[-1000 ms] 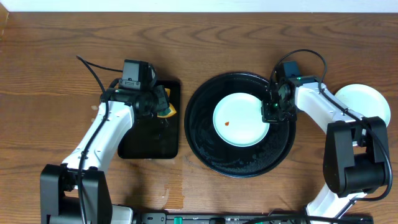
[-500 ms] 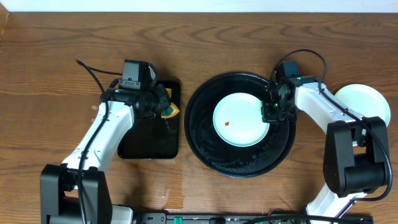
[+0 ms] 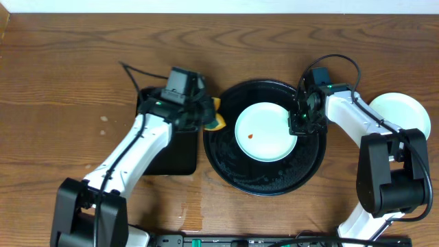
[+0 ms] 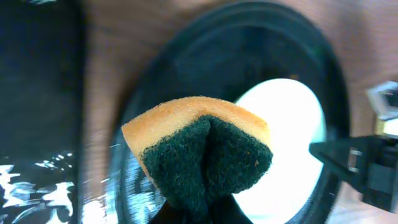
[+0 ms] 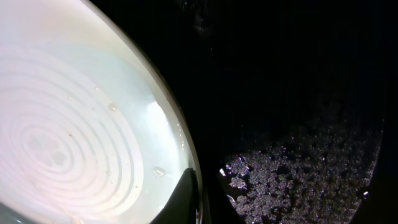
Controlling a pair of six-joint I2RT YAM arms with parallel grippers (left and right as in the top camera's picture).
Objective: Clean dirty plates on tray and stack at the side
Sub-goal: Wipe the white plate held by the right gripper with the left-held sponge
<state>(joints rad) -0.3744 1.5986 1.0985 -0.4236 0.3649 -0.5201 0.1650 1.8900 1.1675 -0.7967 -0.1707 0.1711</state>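
Observation:
A pale mint-white plate (image 3: 264, 132) with a small red spot lies in the large round black tray (image 3: 267, 180). My right gripper (image 3: 300, 123) is shut on that plate's right rim; the right wrist view shows the plate (image 5: 74, 143) with a finger over its edge. My left gripper (image 3: 206, 116) is shut on a yellow-and-green sponge (image 3: 217, 121) and holds it over the tray's left rim. The left wrist view shows the sponge (image 4: 202, 149) folded, green side up, in front of the plate (image 4: 289, 143). Another pale plate (image 3: 405, 113) sits at the far right.
A smaller rectangular black tray (image 3: 171, 154) lies to the left of the round tray, under my left arm. The round tray's floor is wet with droplets (image 5: 298, 180). Wooden table (image 3: 62, 89) all around.
My left gripper has moved right with the sponge, from over the rectangular tray to the round tray's left rim. The right arm and the plate have not moved.

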